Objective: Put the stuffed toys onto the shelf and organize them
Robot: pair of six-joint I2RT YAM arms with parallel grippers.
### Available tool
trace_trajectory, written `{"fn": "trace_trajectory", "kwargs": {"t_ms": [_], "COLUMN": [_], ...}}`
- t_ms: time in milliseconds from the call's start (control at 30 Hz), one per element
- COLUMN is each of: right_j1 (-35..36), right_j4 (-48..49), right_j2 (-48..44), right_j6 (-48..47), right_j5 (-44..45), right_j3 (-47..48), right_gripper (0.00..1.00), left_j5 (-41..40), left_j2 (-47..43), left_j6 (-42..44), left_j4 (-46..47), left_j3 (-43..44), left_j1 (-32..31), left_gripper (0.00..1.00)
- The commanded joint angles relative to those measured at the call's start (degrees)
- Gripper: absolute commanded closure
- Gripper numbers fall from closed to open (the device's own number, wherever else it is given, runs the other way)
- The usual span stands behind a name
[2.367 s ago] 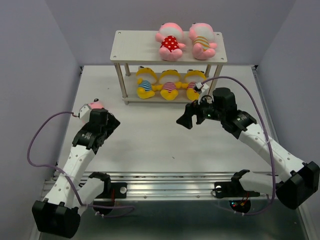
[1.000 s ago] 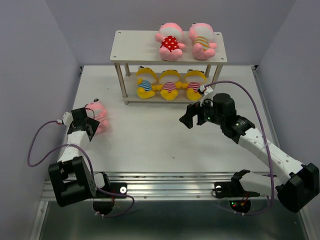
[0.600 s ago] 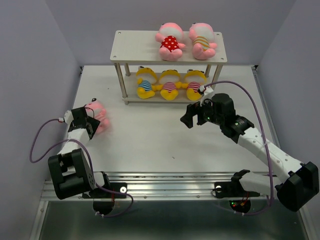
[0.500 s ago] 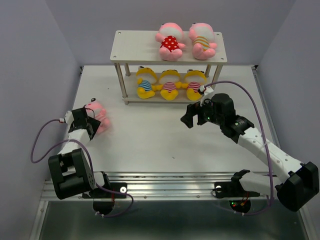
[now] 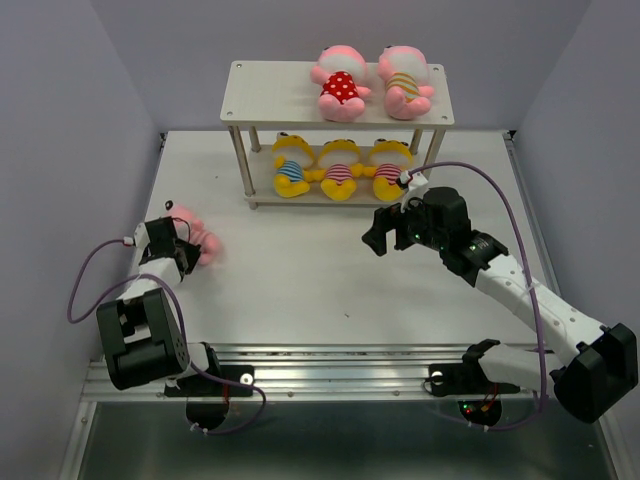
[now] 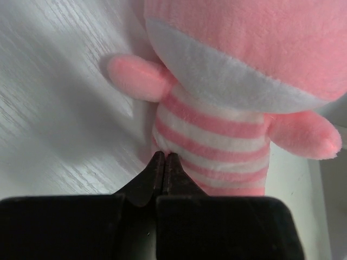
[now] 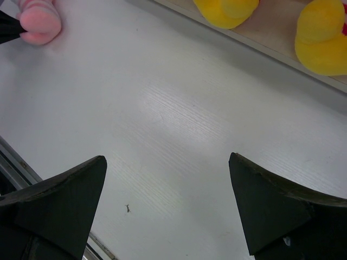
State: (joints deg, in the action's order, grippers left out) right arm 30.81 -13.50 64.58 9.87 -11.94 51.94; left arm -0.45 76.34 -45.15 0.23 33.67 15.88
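While pink striped toy (image 5: 194, 235) lies on table (image 5: 300, 285) at left, well apart from shelf (image 5: 270, 95), I see left gripper (image 6: 164, 158) clenched, tips against its striped belly; fabric pinch unclear. Left arm (image 5: 140, 325) folded near base. Right gripper (image 7: 167, 158) spread wide, hovering before shelf.

The shelf (image 5: 270, 95) stands at the far centre of the table (image 5: 300, 290).

- Upper board: two stuffed toys (image 5: 340, 85) (image 5: 405, 82), side by side, right of centre.
- Lower board: three stuffed toys (image 5: 291, 168) (image 5: 340, 168) (image 5: 388, 165) in a row.
- Table, front-left, well apart from the shelf: sixth toy (image 5: 197, 232).

The left gripper (image 5: 172, 250) is at its near side, apparently touching.
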Motion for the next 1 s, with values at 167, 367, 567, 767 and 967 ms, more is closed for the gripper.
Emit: {"fn": "trace_trajectory", "kwargs": {"t_ms": [167, 367, 567, 767, 967], "right_j1": [-0.05, -0.05, -0.05, -0.05, -0.05], "right_j4": [0.84, 0.75, 0.23, 0.31, 0.14], "right_j2": [-0.24, -1.73, -3.67, -5.77, -7.8], "right_j6": [-0.38, 0.24, 1.03, 2.08, 2.79], "right_j5": [1.84, 1.22, 1.05, 0.61, 0.26], "right_j3": [1.23, 0.18, -1.58, -2.81, -3.87], "right_gripper": [0.0, 0.0, 0.0, 0.0, 0.0], "left_j5": [3.79, 4.06, 1.06, 3.59, 11.24], "left_j2": [-3.2, -14.27, -22.8, -27.2, -21.77], "left_j6": [2.95, 2.17, 3.57, 7.08, 11.13], "left_j4": [-0.76, -4.79, -12.44, -16.22, -17.54], "left_j3": [-0.01, 3.06, 10.62, 21.33, 37.67], "left_j1": [0.2, -0.15, -1.03, -1.29, -2.43], "left_gripper": [1.0, 1.0, 1.0, 1.0, 1.0]}}
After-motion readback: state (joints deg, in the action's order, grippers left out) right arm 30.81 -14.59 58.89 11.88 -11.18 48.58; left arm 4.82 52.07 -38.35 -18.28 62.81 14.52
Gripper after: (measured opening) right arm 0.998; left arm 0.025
